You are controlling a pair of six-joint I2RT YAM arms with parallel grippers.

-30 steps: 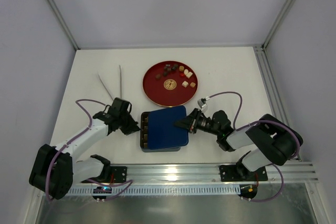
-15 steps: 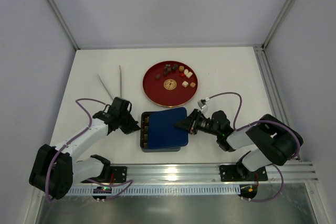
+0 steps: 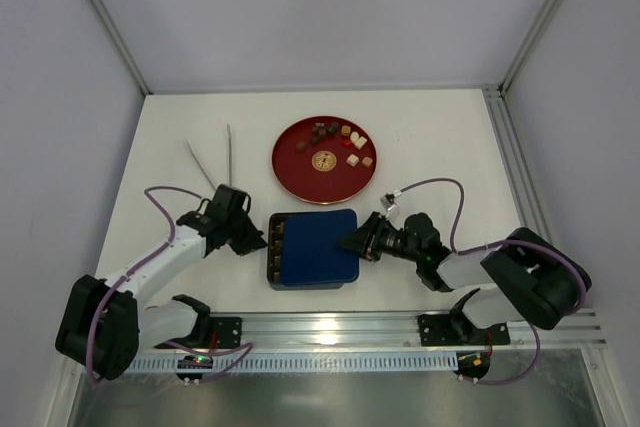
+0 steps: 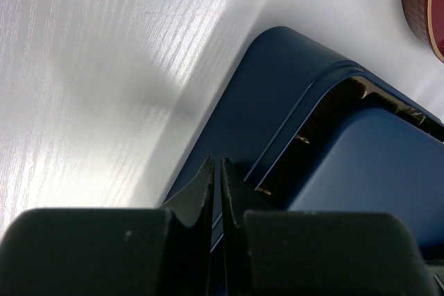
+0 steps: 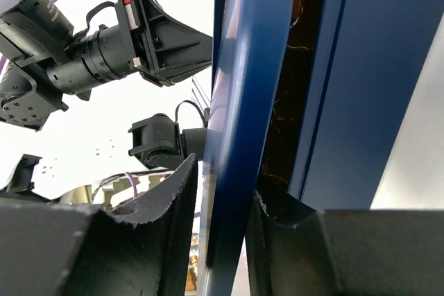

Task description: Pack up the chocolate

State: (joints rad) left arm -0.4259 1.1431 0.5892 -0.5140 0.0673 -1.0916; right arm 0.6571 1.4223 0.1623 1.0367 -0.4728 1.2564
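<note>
Several small chocolate (image 3: 338, 135) pieces, brown and cream, lie on the far side of a red plate (image 3: 290, 182). More brown pieces show in the uncovered left strip of the dark blue box (image 3: 273, 247). The blue lid (image 3: 318, 247) lies over the rest of the box. My right gripper (image 3: 350, 241) is at the lid's right edge. In the right wrist view the lid's rim (image 5: 250, 67) stands between the fingers of the right gripper (image 5: 225, 178), with a gap at the left finger: open. My left gripper (image 3: 258, 239) is shut and empty, its tips (image 4: 216, 164) at the box's left side (image 4: 277, 102).
A flat gold emblem (image 3: 323, 159) sits at the plate's centre. Metal tongs (image 3: 212, 162) lie on the white table left of the plate. The plate's edge (image 4: 423, 5) shows in the left wrist view. Frame posts and side walls bound the table.
My right gripper has opened off the lid's edge. The lid has dropped and lies flatter and squarer on the box. The left arm has not moved.
</note>
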